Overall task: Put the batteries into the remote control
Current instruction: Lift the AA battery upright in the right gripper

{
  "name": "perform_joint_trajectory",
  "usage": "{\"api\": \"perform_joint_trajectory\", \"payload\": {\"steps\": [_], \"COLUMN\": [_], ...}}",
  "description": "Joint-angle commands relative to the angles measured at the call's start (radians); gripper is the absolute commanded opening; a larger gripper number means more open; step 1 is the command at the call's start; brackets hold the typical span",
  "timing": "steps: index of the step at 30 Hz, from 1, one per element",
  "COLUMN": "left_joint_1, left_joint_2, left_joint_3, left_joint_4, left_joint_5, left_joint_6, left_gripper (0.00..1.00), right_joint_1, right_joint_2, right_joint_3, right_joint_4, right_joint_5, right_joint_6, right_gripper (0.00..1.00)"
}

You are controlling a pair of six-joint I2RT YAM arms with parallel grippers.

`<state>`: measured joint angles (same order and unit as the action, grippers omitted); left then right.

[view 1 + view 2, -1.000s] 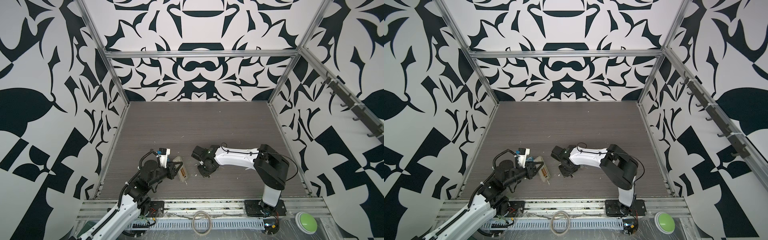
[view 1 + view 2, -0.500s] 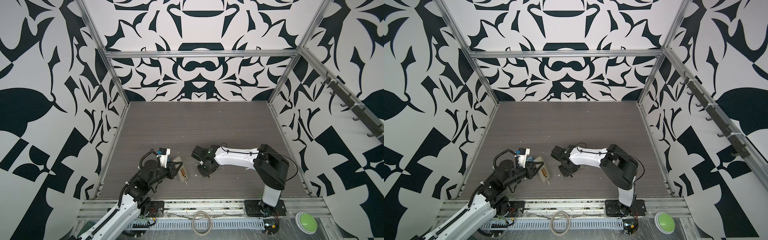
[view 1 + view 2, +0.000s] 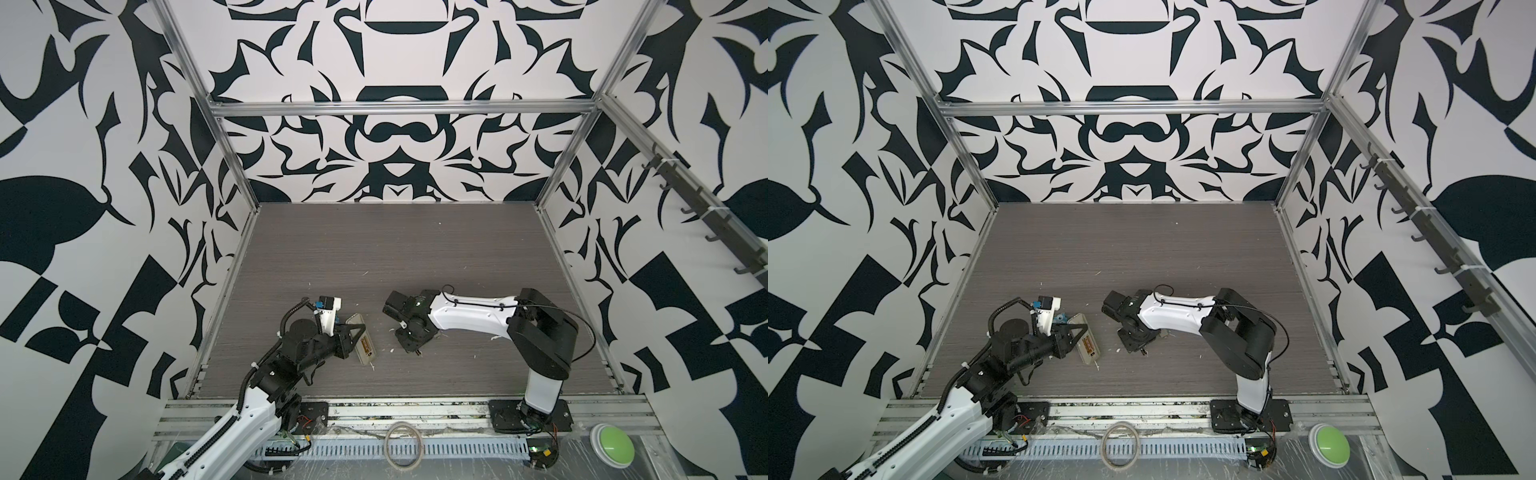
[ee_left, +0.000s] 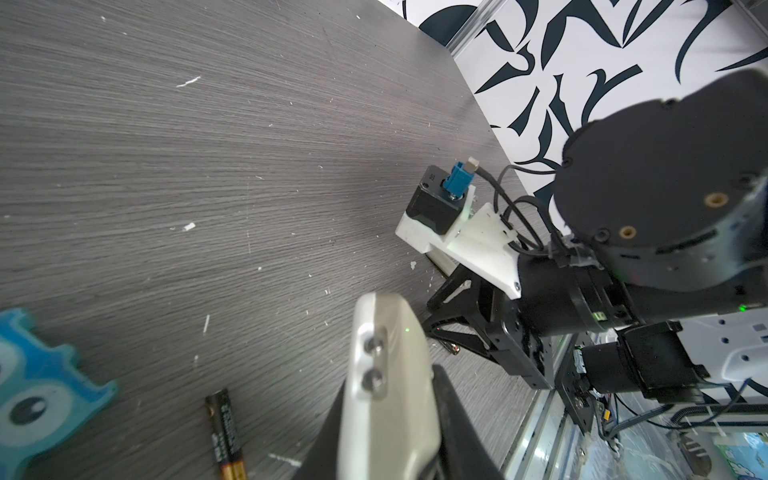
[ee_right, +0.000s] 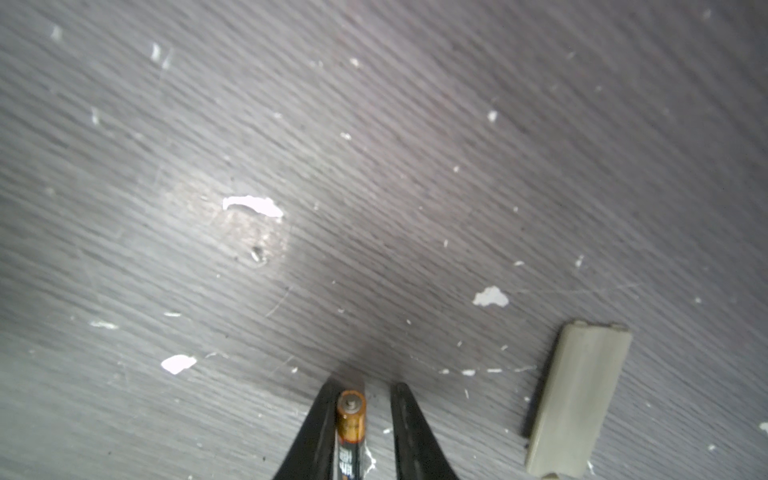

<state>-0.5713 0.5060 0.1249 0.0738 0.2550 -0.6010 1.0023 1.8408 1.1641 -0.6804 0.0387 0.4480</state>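
The left gripper [image 3: 353, 337] is clamped across the long edges of the slim white rectangular plastic remote control [image 4: 386, 332]. A thin dark cylindrical battery [image 5: 351, 419] with a coppery end lies on the grey wood-grain table [image 5: 374, 166], apart from the remote on its right-arm side. It sits between the fingers of the right gripper [image 5: 365, 390], whose jaws stand apart: the battery rests against one finger with a gap to the other, so it is not yet gripped. The second battery [image 4: 226, 436] lies on the table just beside the remote, between it and a blue foam googly-eyed toy [image 4: 41, 395]. A pale grey rectangular plastic cover [image 5: 577, 403] lies flat, also apart from the remote, near the first battery. The battery looks light, rigid, smooth and round, likely to roll or squirt from narrow fingers; it is best pinched across mid-barrel, leaving both ends free for the contacts
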Motion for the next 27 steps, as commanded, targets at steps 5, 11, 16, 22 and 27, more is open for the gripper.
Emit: {"api": "perform_joint_trajectory", "payload": {"steps": [5, 11, 16, 22, 27], "left_joint_1": [0.004, 0.004, 0.004, 0.004, 0.004], "left_joint_2": [-0.004, -0.004, -0.006, -0.011, -0.014], "left_joint_3": [0.03, 0.029, 0.03, 0.03, 0.03], "left_joint_4": [0.015, 0.015, 0.014, 0.008, 0.006], "left_joint_5": [0.006, 0.005, 0.004, -0.003, -0.006], "left_joint_6": [0.017, 0.017, 0.017, 0.018, 0.018], "left_gripper": [0.0, 0.0, 0.0, 0.0, 0.0], "right_joint_1": [-0.005, -0.005, -0.004, -0.005, -0.005], "right_joint_2": [-0.02, -0.014, -0.009, 0.003, 0.007], "right_joint_3": [0.035, 0.035, 0.035, 0.042, 0.047], "right_joint_4": [-0.003, -0.002, -0.001, 0.001, -0.002], "right_joint_5": [0.011, 0.01, 0.004, -0.002, -0.003], "right_joint_6": [0.003, 0.004, 0.002, 0.001, -0.005], "right_gripper": [0.26, 0.24, 0.21, 0.16, 0.13]}}
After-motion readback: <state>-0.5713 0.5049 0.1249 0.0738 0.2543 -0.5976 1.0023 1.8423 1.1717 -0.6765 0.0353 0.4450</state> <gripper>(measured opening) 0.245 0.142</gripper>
